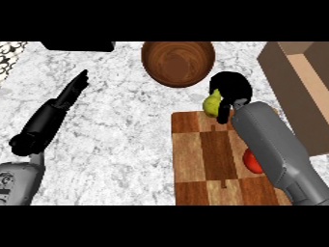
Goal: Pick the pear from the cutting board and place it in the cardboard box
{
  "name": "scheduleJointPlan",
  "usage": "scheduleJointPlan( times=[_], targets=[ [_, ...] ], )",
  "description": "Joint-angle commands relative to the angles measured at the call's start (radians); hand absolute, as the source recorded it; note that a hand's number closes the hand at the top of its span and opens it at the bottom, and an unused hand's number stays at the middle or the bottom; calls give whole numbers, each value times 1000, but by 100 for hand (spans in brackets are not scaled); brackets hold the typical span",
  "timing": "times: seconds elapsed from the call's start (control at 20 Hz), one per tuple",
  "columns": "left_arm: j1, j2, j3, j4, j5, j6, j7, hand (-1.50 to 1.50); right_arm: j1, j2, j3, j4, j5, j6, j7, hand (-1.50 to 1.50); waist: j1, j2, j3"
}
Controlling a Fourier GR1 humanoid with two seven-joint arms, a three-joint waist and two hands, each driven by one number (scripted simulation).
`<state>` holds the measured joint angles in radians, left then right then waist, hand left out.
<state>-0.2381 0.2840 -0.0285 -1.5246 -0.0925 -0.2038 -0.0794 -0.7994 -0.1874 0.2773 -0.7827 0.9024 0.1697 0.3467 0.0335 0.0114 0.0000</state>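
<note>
Near, checkered wooden cutting board with red fruit on marbled counter, right hand curled around yellow-green pear at board's far edge, left hand straight-fingered far left, round wooden bowl, cardboard box far right.

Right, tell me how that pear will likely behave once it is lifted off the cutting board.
The pear looks rounded and smooth, so it would probably roll if released on the cutting board. It seems stiff, unlikely to sag in the right hand curled round it. Its smooth skin may be slippery; weight cannot be judged here.
</note>
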Motion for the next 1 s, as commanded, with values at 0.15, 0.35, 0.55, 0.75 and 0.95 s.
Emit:
scheduleJointPlan(
  times=[0.15, 0.35, 0.55, 0.75, 0.95],
  targets=[
    [-21, -28, -33, -20, -6, -5, 14, 0, -210, -34, -125, 183, 51, -292, 10, 150, 47, 16, 2],
    [-16, -31, -27, 13, -26, 9, -16, 0, -323, -17, -92, 279, 140, -380, 34, 150, 35, 11, 0],
    [-36, -31, -14, -6, -24, 18, 17, 0, -451, -14, -144, 320, 144, -413, 141, 150, 23, 4, 0],
    [-1, -22, -4, 14, -30, 15, -14, 0, -441, -85, -209, 282, 138, -543, 241, 150, -9, -4, 0],
    [-6, -21, 10, 16, -12, 5, 5, 0, -465, -124, -251, 323, 162, -640, 353, 150, -8, -2, 0]
  ],
)
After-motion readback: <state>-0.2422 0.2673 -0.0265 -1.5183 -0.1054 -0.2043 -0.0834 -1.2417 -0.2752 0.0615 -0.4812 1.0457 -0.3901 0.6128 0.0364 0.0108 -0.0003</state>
